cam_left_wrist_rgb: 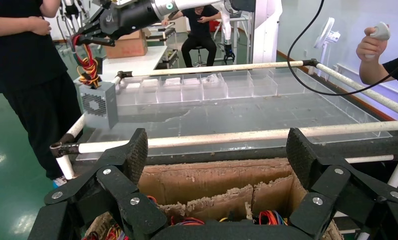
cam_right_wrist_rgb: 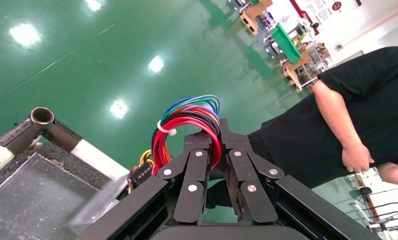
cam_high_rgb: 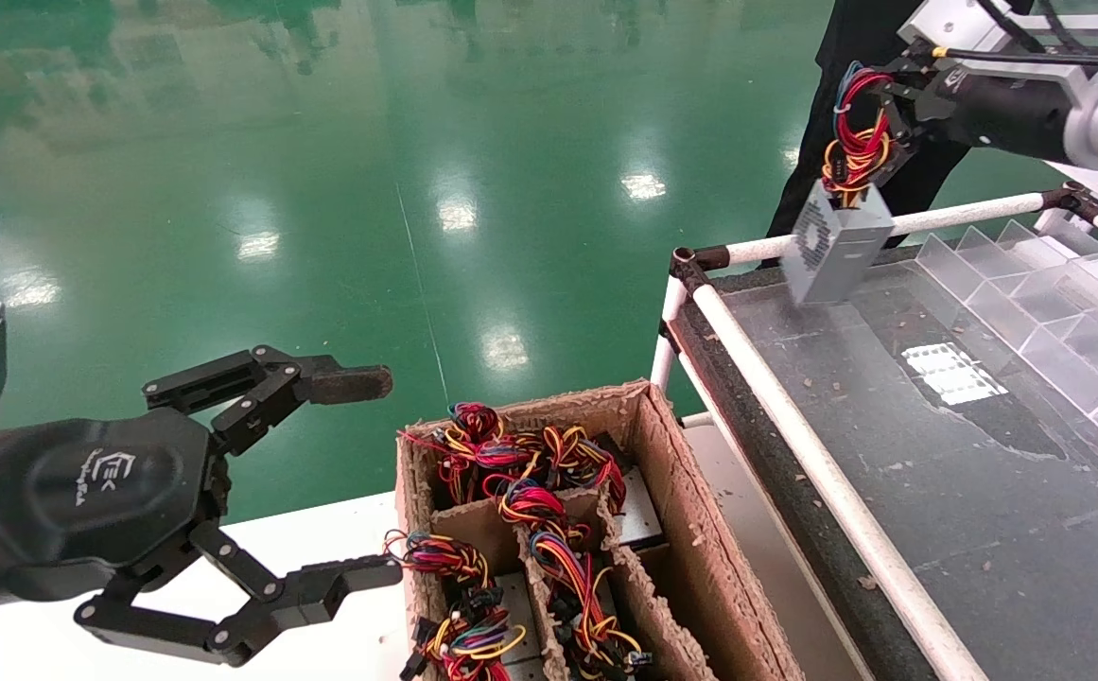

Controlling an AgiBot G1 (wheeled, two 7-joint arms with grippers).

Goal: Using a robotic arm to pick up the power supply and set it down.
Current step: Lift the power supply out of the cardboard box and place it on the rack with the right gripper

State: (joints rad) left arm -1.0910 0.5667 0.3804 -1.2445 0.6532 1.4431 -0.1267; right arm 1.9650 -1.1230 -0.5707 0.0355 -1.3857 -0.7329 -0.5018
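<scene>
The power supply (cam_high_rgb: 837, 248), a small grey metal box with a vent grille, hangs tilted just above the far left corner of the dark work table (cam_high_rgb: 984, 511). Its looped red, yellow and black wires (cam_right_wrist_rgb: 187, 120) are pinched between the jaws of my right gripper (cam_high_rgb: 875, 99), which is shut on the wire bundle (cam_right_wrist_rgb: 215, 135). The left wrist view shows the box (cam_left_wrist_rgb: 98, 104) dangling from that gripper (cam_left_wrist_rgb: 94, 32). My left gripper (cam_high_rgb: 364, 478) is low at the left beside the cardboard box, jaws wide open with nothing between them (cam_left_wrist_rgb: 216, 155).
A brown cardboard divided box (cam_high_rgb: 662, 454) in front holds several more wired units. White rails (cam_high_rgb: 794, 426) edge the table. Clear plastic dividers (cam_high_rgb: 1031, 284) line its far right side. A person in black (cam_left_wrist_rgb: 27, 75) stands right behind the hanging box.
</scene>
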